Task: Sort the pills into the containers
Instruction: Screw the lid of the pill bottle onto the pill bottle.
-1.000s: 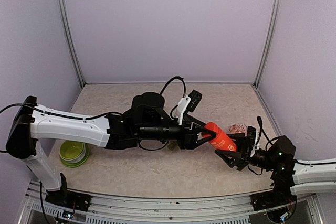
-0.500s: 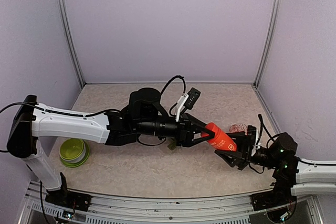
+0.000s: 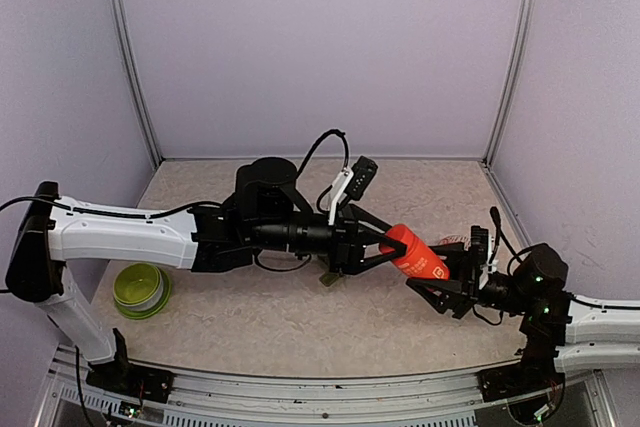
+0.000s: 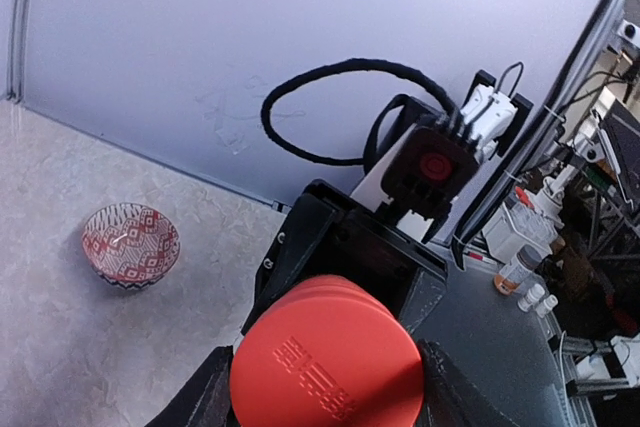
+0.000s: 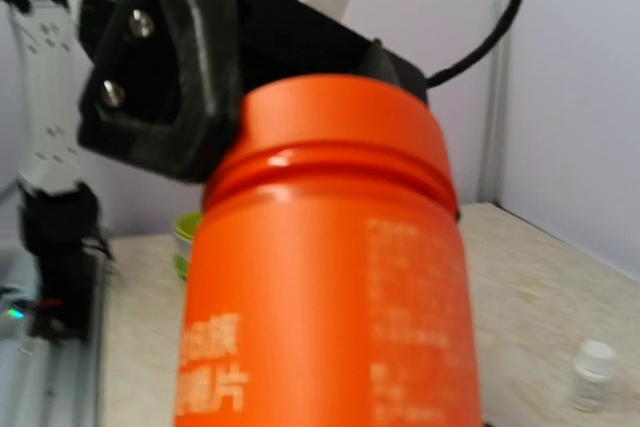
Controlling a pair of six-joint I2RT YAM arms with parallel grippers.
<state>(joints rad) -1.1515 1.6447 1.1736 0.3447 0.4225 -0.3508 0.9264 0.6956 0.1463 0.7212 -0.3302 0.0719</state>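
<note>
A red cylindrical bottle (image 3: 415,255) is held in the air between both arms, tilted, cap end to the left. My left gripper (image 3: 378,247) is shut on its red cap (image 4: 325,362), with black fingers (image 4: 205,397) on either side. My right gripper (image 3: 440,282) is shut on the bottle's lower body (image 5: 320,287), which fills the right wrist view and hides the fingers. A small dark olive-green piece (image 3: 327,277), possibly the container strip, lies on the table under the left arm, mostly hidden. No pills show.
A red-patterned bowl (image 3: 455,243) sits on the table behind the bottle and shows in the left wrist view (image 4: 130,244). A lime-green bowl (image 3: 140,290) sits at the near left. A small white-capped vial (image 5: 593,372) stands on the table. Purple walls enclose the table.
The left arm's elbow has shifted a little left and back, and the bottle has moved slightly up. Both grippers have kept their hold on the bottle.
</note>
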